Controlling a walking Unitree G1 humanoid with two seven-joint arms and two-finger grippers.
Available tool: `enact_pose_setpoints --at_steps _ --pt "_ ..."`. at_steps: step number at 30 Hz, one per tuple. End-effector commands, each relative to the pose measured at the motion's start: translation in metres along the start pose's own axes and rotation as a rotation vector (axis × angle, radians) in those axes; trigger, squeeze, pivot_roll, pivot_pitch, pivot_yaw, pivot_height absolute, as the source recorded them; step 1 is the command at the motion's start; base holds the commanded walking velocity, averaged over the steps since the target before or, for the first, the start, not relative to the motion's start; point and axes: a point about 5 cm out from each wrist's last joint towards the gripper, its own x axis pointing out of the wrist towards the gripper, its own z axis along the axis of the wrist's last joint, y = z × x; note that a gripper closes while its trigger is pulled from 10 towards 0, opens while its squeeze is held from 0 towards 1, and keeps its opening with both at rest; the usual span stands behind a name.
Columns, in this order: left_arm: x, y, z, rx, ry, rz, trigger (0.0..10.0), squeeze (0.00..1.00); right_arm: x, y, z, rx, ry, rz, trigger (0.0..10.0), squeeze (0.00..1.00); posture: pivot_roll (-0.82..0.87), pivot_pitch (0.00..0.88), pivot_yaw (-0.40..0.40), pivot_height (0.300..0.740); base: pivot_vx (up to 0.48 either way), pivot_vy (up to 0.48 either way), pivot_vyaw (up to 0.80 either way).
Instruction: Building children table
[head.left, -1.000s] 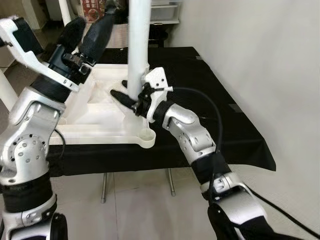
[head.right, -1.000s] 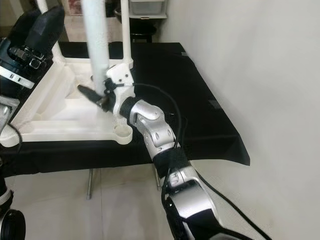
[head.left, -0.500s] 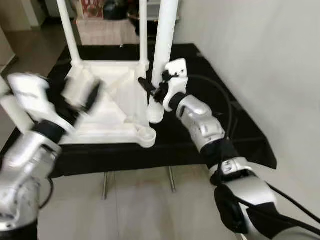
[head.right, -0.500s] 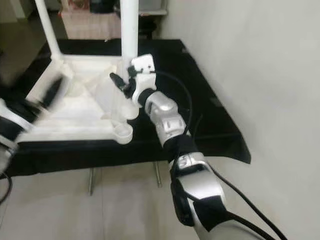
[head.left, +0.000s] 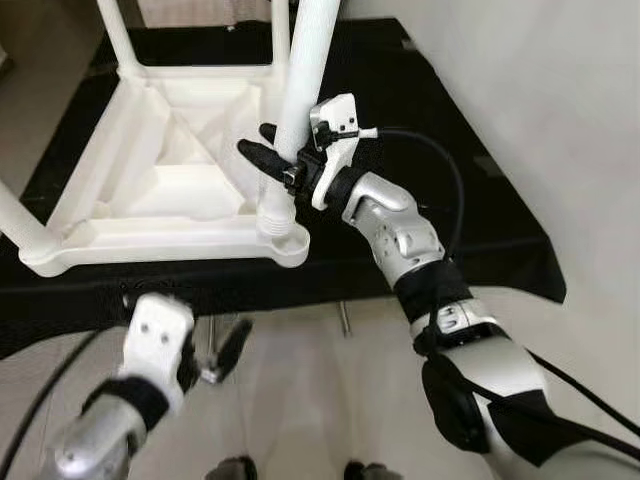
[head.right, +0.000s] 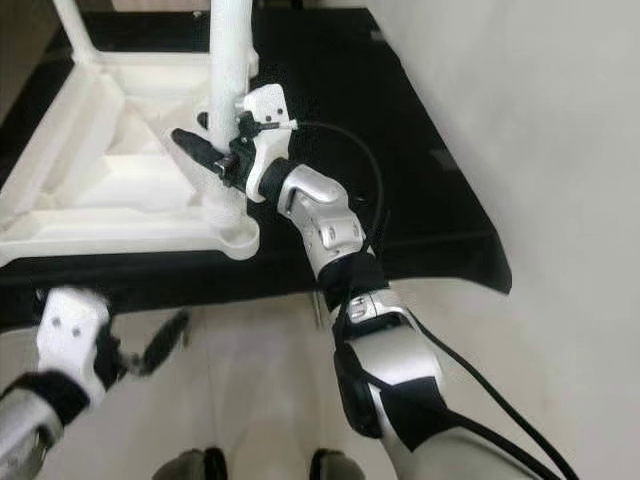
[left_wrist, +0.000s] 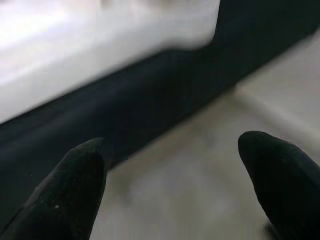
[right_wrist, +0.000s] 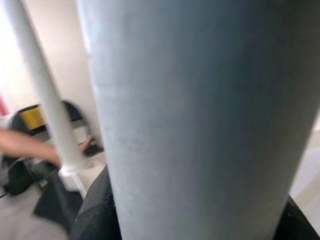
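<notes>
An upturned white plastic children's tabletop (head.left: 150, 190) is laid on a table draped with a black cloth (head.left: 440, 200), toward the front edge and left of the middle. Legs are already stood in other corner sockets: one at the far left corner (head.left: 115, 35) and one at the near left corner (head.left: 20, 225).

A fourth white table leg (head.left: 300, 95) is held upright over the socket (head.left: 283, 232) at the tabletop's near right corner, its lower end seated in or just at the socket mouth; which of the two cannot be told. The right gripper (head.left: 268, 160) is closed around this leg partway up, one black finger showing on each side of the tube. In the right wrist view the leg (right_wrist: 200, 115) is seen very close, with dark fingers (right_wrist: 95, 210) pressed beside it.

The left gripper (head.left: 215, 350) is hung low in front of the table's front edge, above the floor, blurred. In the left wrist view its fingertips (left_wrist: 75, 180) are seen spread apart with nothing between them.

The step in hand is judged to be the seating of the last leg. The leg could be jammed if it is pushed down tilted, since it appears slightly leaned. The light tabletop could be slid on the cloth toward the front edge by sideways force, as it is not braced by the left gripper.
</notes>
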Motion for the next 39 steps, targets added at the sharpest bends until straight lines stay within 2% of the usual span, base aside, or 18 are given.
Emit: enact_pose_setpoints --at_steps 1,6,7,8,9,14,16,18,19,21,23,24,26,31,37,39 --pt "-0.006 -0.001 0.005 0.068 -0.031 0.048 10.0 0.00 0.000 -0.001 0.010 -0.007 -0.047 0.054 10.0 0.00 0.06 0.391 -0.037 0.740 0.000 0.000 0.00" --pt "-0.009 -0.002 0.006 0.046 -0.045 0.067 10.0 0.00 -0.002 0.000 0.012 -0.008 -0.050 0.095 10.0 0.00 0.06 0.410 -0.036 0.740 0.000 0.000 0.00" --pt "-0.012 -0.005 0.007 0.046 -0.056 0.064 10.0 0.00 -0.004 0.002 0.014 -0.015 -0.054 0.147 10.0 0.00 0.06 0.416 -0.036 0.740 0.000 0.000 0.00" --pt "-0.012 -0.005 0.007 0.046 -0.056 0.064 10.0 0.00 -0.004 0.002 0.014 -0.015 -0.054 0.147 10.0 0.00 0.06 0.416 -0.036 0.740 0.000 0.000 0.00" --pt "-0.020 -0.011 0.011 0.020 -0.089 0.060 10.0 0.00 -0.009 0.006 0.016 -0.020 -0.049 0.262 10.0 0.00 0.06 0.430 -0.033 0.740 0.000 0.000 0.00" --pt "-0.028 -0.018 0.015 0.008 -0.108 0.048 10.0 0.00 -0.013 0.009 0.017 -0.021 -0.014 0.378 10.0 0.00 0.06 0.442 -0.035 0.740 0.000 0.000 0.00" --pt "-0.028 -0.018 0.015 0.008 -0.108 0.048 10.0 0.00 -0.013 0.009 0.017 -0.021 -0.014 0.378 10.0 0.00 0.06 0.442 -0.035 0.740 0.000 0.000 0.00" --pt "-0.030 -0.022 0.016 0.010 -0.115 0.041 10.0 0.00 -0.017 0.009 0.021 -0.023 0.005 0.464 10.0 0.00 0.06 0.448 -0.038 0.740 0.000 0.000 0.00" --pt "-0.030 -0.022 0.016 0.010 -0.115 0.041 10.0 0.00 -0.017 0.009 0.021 -0.023 0.005 0.464 10.0 0.00 0.06 0.448 -0.038 0.740 0.000 0.000 0.00" --pt "-0.031 -0.024 0.017 0.011 -0.121 0.035 10.0 0.00 -0.018 0.008 0.022 -0.050 0.045 0.508 10.0 0.00 0.05 0.448 -0.041 0.740 0.000 0.000 0.00" --pt "-0.031 -0.025 0.018 0.009 -0.125 0.027 10.0 0.00 -0.015 0.004 0.017 -0.120 0.159 0.483 10.0 0.00 0.05 0.449 -0.045 0.740 0.000 0.000 0.00" --pt "-0.031 -0.025 0.018 0.009 -0.125 0.027 10.0 0.00 -0.015 0.004 0.017 -0.120 0.159 0.483 10.0 0.00 0.05 0.449 -0.045 0.740 0.000 0.000 0.00" --pt "-0.031 -0.026 0.018 0.006 -0.129 0.024 10.0 0.00 -0.006 0.003 0.015 -0.162 0.275 0.438 10.0 0.00 0.04 0.448 -0.050 0.740 0.000 0.000 0.00" --pt "-0.031 -0.028 0.019 0.009 -0.137 0.032 10.0 0.00 0.002 0.009 0.027 -0.132 0.303 0.495 10.0 0.00 0.04 0.435 -0.066 0.740 0.000 0.000 0.00" --pt "-0.030 -0.029 0.019 0.011 -0.144 0.038 10.0 0.00 0.006 0.012 0.026 -0.094 0.399 0.533 10.0 0.00 0.02 0.432 -0.076 0.740 0.000 0.000 0.00" --pt "-0.030 -0.029 0.019 0.011 -0.144 0.038 10.0 0.00 0.006 0.012 0.026 -0.094 0.399 0.533 10.0 0.00 0.02 0.432 -0.076 0.740 0.000 0.000 0.00"
